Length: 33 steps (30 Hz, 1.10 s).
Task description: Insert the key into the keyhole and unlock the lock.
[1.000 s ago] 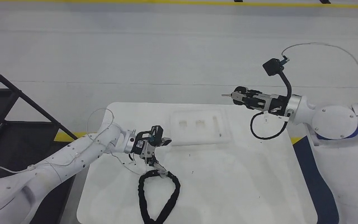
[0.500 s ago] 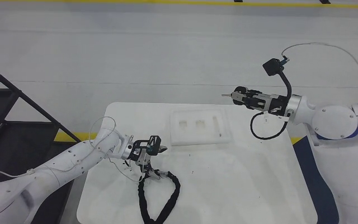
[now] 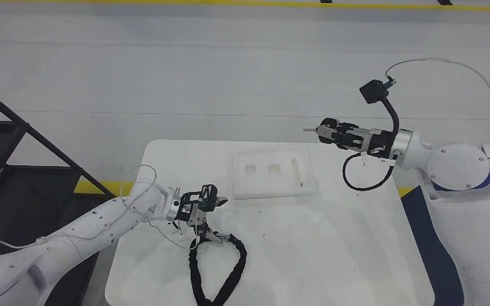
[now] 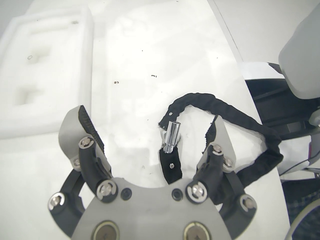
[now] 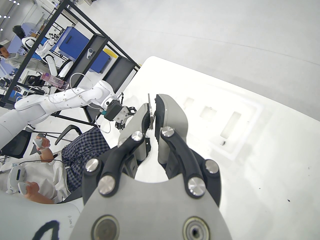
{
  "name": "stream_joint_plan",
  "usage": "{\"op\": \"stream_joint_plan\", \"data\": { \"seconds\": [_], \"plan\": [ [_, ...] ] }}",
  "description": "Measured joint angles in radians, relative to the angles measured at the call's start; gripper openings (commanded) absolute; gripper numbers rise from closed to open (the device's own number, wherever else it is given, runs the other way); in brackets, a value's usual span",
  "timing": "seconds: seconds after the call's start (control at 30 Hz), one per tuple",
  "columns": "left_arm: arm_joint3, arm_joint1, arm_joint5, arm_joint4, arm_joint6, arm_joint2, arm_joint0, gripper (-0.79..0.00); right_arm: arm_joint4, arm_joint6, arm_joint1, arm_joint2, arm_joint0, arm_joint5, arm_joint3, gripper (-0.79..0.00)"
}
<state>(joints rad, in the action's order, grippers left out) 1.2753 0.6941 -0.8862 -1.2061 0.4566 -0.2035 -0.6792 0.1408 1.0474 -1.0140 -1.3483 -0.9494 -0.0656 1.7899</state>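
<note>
The lock is a cable lock in a black fabric sleeve, lying as a loose loop on the white table near its front left part. In the left wrist view the sleeve curves out and round to one side, and its two ends meet at a short chrome cylinder, which lies tilted on the table top between them.

The left gripper hangs just over that end of the loop with its jaws spread wide. In its own wrist view the gripper frames the chrome cylinder: the cylinder sits in the gap between the two fingers, nearer to one of them, and neither pad presses on it. That nearer finger overlaps the black sleeve in the picture; whether it touches it I cannot tell.

The key is well apart from the lock, held in the air toward the far right side of the table by the right gripper. In the right wrist view the gripper is clamped on the key, a thin flat metal piece whose tip sticks out beyond the fingertips.

A white foam tray with shallow recesses lies between the two grippers, toward the back of the table
</note>
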Motion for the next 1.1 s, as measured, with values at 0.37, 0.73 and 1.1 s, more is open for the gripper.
{"op": "stream_joint_plan", "data": {
  "seconds": [0.37,0.73,1.1],
  "plan": [
    [-0.045,-0.034,0.181,-0.316,0.335,0.002,-0.134,0.000,0.000,0.000,0.000,0.000,0.000,0.000,0.000,-0.785],
    [-0.088,0.031,0.172,-0.349,0.292,-0.012,-0.135,-0.025,0.000,0.000,0.000,0.000,0.000,0.000,0.000,-0.785],
    [-0.169,0.081,0.150,-0.367,0.266,-0.031,-0.133,-0.413,0.000,0.000,0.000,0.000,0.000,0.000,0.000,-0.785]
  ]
}}
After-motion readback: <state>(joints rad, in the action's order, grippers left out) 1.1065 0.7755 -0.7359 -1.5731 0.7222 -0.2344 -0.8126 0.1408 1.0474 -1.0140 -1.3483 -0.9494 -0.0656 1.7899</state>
